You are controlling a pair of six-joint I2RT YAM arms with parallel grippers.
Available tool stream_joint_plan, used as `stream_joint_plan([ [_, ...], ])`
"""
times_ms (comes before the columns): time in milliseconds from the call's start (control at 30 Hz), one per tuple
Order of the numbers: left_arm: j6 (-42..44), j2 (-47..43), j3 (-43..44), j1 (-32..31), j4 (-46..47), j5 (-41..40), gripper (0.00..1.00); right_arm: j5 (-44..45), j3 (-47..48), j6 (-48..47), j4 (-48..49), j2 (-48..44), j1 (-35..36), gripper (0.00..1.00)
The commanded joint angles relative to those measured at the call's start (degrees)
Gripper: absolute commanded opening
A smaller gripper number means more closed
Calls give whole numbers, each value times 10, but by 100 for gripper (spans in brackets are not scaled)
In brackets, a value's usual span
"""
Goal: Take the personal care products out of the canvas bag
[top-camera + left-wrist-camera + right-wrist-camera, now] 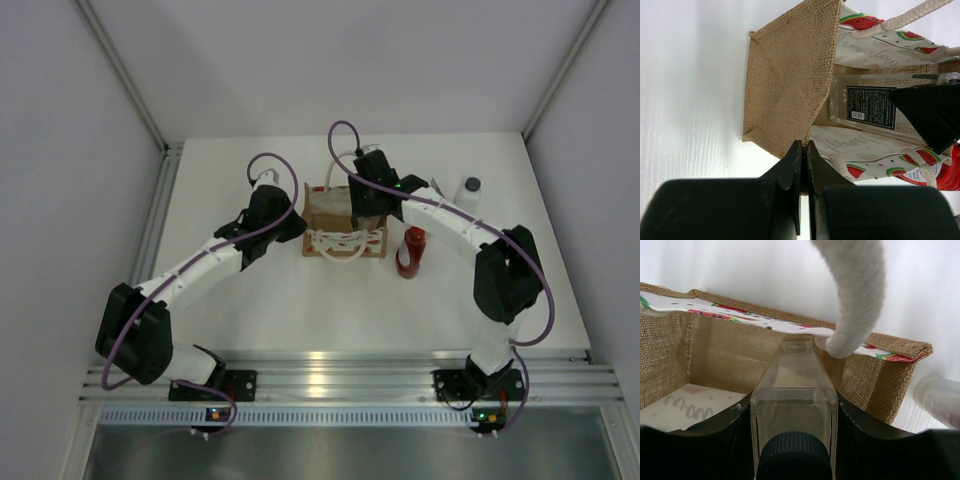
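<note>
Now, by count:

Bags: one canvas bag (344, 226), centre of the overhead frame, on the white table (300, 300); tan weave, watermelon-print panels, cream rope handles.

Bottles in the bag: one clear bottle (867, 107) with a dark ribbed cap (794, 456), lying in the bag's mouth; a black label with small white print shows on it in the left wrist view.

Bottles on the table: two. A red bottle (411, 252) lies just right of the bag in the overhead frame. A pale bottle (468, 193) with a dark cap stands upper right, near the right arm.

Tube: cannot tell; no tube is made out in any view.

Arms: two.

Right gripper (792, 440): lower middle of its own frame, reached into the bag's mouth, jaws part-way apart with one on each side of the clear bottle's shoulders, clamped on it just above the cap.

Left gripper (804, 160): bottom centre of its frame, jaws pressed together with only a thin slit between them, at the bag's left side; the bag's edge seems pinched in them, though the contact is hard to see.
</note>
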Motion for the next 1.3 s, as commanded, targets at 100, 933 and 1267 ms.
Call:
stream_joint_plan([
  [100,-3,-24,16,1,22,-10,0,-13,37,0,45,-58,8,0],
  [933,2,-21,20,1,22,-9,0,32,61,-22,45,73,11,51],
  [1267,6,-21,19,1,23,-7,0,40,65,-20,45,96,15,38],
])
